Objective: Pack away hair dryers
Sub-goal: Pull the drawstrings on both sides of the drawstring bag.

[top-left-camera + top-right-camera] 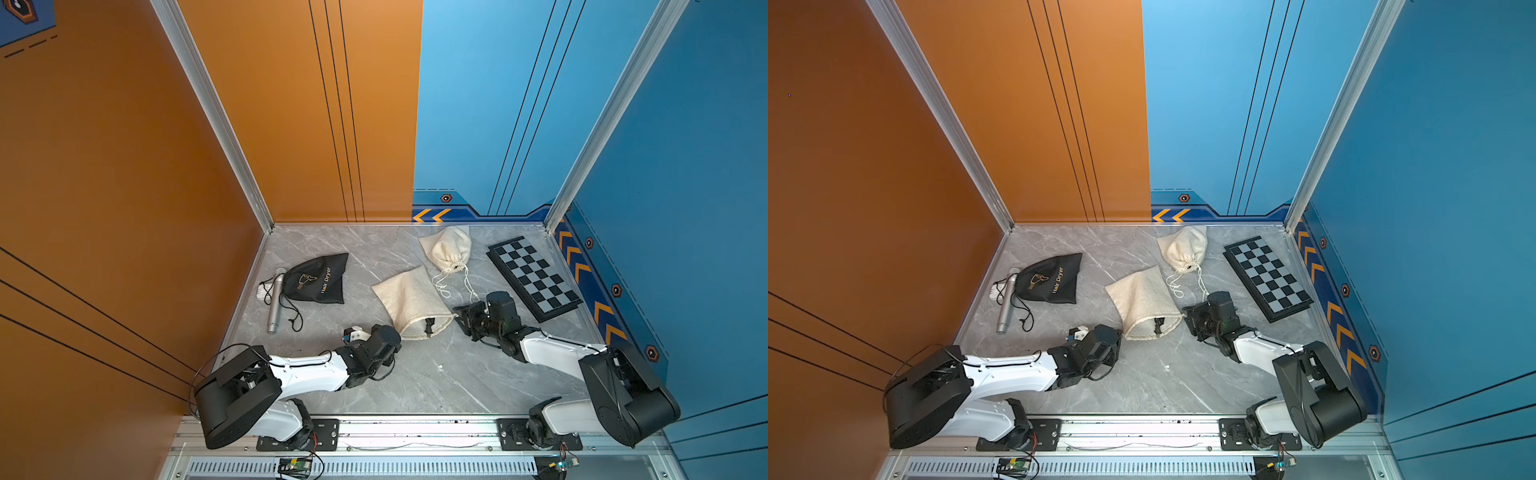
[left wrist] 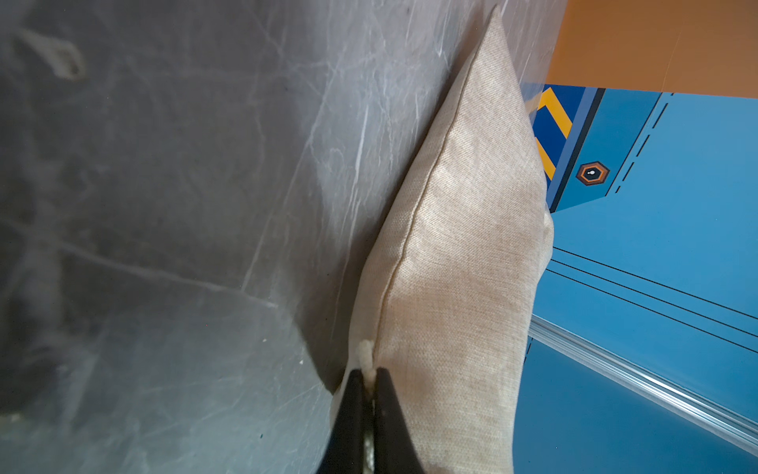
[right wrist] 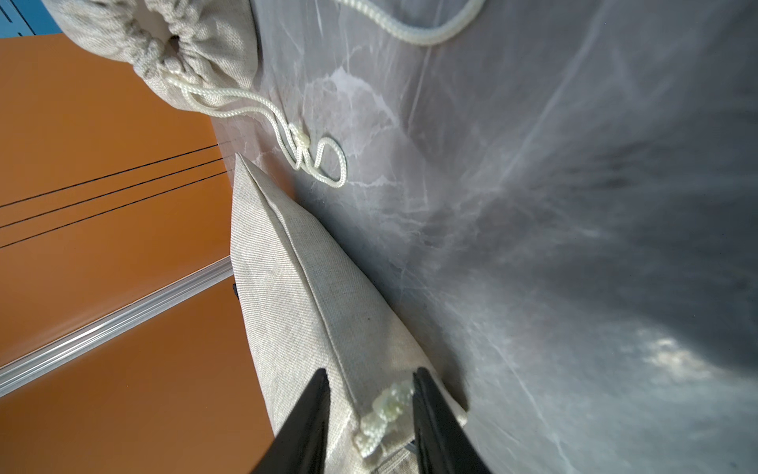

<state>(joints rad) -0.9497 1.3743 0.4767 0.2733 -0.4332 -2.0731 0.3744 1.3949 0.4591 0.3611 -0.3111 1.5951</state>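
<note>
Honestly, the hair dryer looked tucked inside the soft beige pouch [image 1: 405, 299], just its black plug [image 1: 428, 326] peeking out. Left gripper [image 2: 371, 381] pinched one drawstring knot [image 2: 364, 353]; right gripper [image 3: 369, 394] gaped around the other knot [image 3: 385, 404], probably the best handles.

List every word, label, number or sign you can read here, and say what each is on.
"Hair Dryer": gold letters on the black drawstring pouch.
Gold emblem beside it: a picture, no readable letters.
Orange chevrons on the blue wall strip: arrows, no words.
Hexagon badges: marks too small to read.
</note>
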